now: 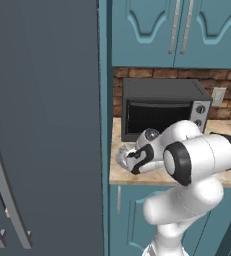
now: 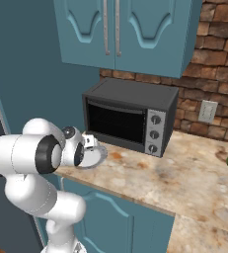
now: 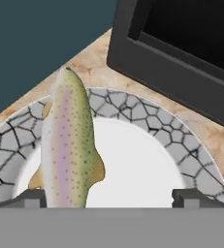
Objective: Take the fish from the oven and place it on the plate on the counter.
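The fish (image 3: pixel 67 145) is seen lying on the plate (image 3: pixel 191 160) on the counter (image 3: pixel 96 60), released by the wide-open gripper (image 3: pixel 108 196), so the placement is judged done.

1. The fish (image 3: pixel 67 145) lies on the plate (image 3: pixel 147 121), directly beneath the tool (image 3: pixel 108 196).
2. The plate sits on the counter (image 2: pixel 184 173), near its edge.
3. Just beyond the tool stands the toaster oven (image 2: pixel 130 116).
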You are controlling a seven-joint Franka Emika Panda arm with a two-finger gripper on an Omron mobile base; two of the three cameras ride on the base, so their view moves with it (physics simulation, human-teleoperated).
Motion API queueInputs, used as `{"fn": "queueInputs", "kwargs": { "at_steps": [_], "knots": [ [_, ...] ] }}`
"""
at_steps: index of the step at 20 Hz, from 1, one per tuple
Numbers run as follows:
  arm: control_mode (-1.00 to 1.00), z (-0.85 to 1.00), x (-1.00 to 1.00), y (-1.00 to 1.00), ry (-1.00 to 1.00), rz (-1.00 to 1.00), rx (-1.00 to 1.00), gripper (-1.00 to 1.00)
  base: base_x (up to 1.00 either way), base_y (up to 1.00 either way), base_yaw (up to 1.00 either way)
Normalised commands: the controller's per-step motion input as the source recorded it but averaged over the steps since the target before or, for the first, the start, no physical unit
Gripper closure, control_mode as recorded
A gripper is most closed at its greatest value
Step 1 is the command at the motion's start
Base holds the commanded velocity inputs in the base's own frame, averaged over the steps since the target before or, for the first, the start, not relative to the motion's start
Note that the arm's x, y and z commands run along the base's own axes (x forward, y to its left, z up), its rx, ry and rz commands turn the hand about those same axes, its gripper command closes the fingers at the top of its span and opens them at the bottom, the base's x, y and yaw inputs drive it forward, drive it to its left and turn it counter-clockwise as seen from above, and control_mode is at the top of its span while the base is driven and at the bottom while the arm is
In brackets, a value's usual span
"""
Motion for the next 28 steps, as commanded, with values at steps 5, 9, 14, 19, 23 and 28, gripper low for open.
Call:
{"fn": "queueInputs", "kwargs": {
  "at_steps": [5, 9, 14, 19, 23, 28],
  "knots": [
    [-1.0, -0.99, -0.31, -0.27, 0.55, 0.04, 0.0, -1.0, 0.0, 0.0, 0.0],
    [-1.0, -0.28, 0.11, -0.18, 0.22, 0.02, 0.0, -1.0, 0.0, 0.0, 0.0],
    [-1.0, 0.65, 0.07, -0.05, 0.0, 0.0, 0.01, -1.0, 0.0, 0.0, 0.0],
    [-1.0, 0.71, -0.65, -0.23, -0.18, 0.0, 0.03, -1.0, 0.0, 0.0, 0.0],
    [-1.0, 1.0, -0.8, -0.21, -0.26, 0.0, 0.08, -1.0, 0.0, 0.0, 0.0],
    [-1.0, 0.97, -0.98, -0.03, -0.11, -0.01, 0.11, -1.0, 0.0, 0.0, 0.0]
  ]
}}
